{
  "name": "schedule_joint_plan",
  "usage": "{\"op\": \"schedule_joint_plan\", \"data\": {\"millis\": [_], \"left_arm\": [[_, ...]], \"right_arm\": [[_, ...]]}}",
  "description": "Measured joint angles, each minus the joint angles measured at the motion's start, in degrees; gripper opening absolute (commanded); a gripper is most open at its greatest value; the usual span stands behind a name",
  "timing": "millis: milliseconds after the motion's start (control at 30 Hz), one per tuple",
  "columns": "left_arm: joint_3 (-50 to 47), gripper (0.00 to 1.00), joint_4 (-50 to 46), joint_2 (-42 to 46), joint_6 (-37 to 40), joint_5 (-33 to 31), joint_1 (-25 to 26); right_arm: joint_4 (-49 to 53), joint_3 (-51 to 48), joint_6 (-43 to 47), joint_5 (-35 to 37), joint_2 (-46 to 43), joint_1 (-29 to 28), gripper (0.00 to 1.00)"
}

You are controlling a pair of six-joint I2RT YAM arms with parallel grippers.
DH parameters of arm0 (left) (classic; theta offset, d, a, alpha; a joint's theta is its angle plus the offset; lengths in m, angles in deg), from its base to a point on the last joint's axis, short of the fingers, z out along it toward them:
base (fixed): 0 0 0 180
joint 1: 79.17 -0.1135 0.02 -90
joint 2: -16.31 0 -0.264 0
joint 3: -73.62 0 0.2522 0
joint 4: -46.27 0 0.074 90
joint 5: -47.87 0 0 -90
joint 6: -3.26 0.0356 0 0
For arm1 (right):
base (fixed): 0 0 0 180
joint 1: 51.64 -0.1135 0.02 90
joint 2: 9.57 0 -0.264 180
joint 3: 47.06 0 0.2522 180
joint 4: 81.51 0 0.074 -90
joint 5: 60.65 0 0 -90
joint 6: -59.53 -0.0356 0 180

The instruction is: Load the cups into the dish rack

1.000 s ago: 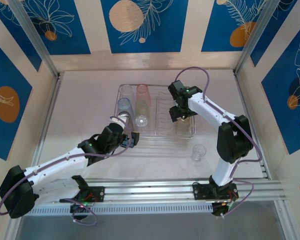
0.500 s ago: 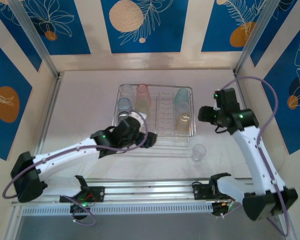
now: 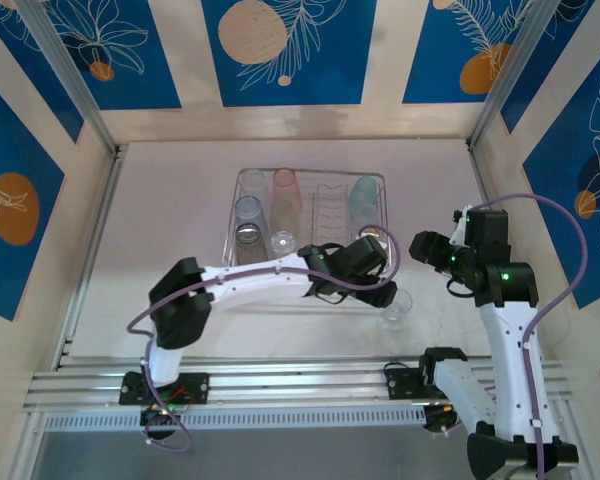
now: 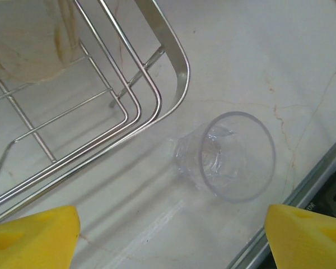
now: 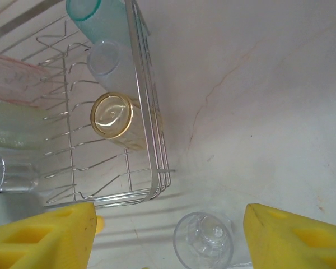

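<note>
Since the earlier frame the left arm had been swung from the near-left corner of the dish rack (image 3: pixel 311 176) across its near edge. The right arm had been drawn back off the rack toward the right edge of the table (image 3: pixel 170 220).

The left gripper (image 3: pixel 385 294) was found just beside the one loose clear cup (image 3: pixel 397 305). That cup stood on the table just outside the rack's near-right corner; contact could not be judged from above. It appeared upright, mouth up, though its clearness left this uncertain. In the left wrist view the fingers (image 4: pixel 36 235) were spread wide, with the cup lying beyond them and nothing gripped.

The right gripper (image 3: pixel 426 248) was held to the right of the rack, likewise wide open and empty.

An amber cup (image 5: pixel 113 116) and a teal cup (image 3: pixel 363 194) were recorded at the rack's right end, and a pink cup (image 3: pixel 285 185) near its far edge.
</note>
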Motion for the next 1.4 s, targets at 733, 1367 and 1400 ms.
{"op": "schedule_joint_plan", "data": {"millis": [733, 1367, 1400], "left_arm": [[13.0, 0.73, -12.3, -12.5, 0.4, 3.1, 1.9], [17.1, 0.49, -10.8, -15.3, -0.2, 1.6, 2.0], [17.4, 0.46, -10.7, -15.5, -0.4, 1.6, 2.0]], "right_arm": [[-3.4, -2.4, 0.1, -1.5, -3.6, 4.0, 0.68], [-4.3, -3.9, 0.1, -3.5, -3.6, 4.1, 0.67], [-4.3, -3.9, 0.1, -3.4, -3.7, 4.2, 0.67]]}}
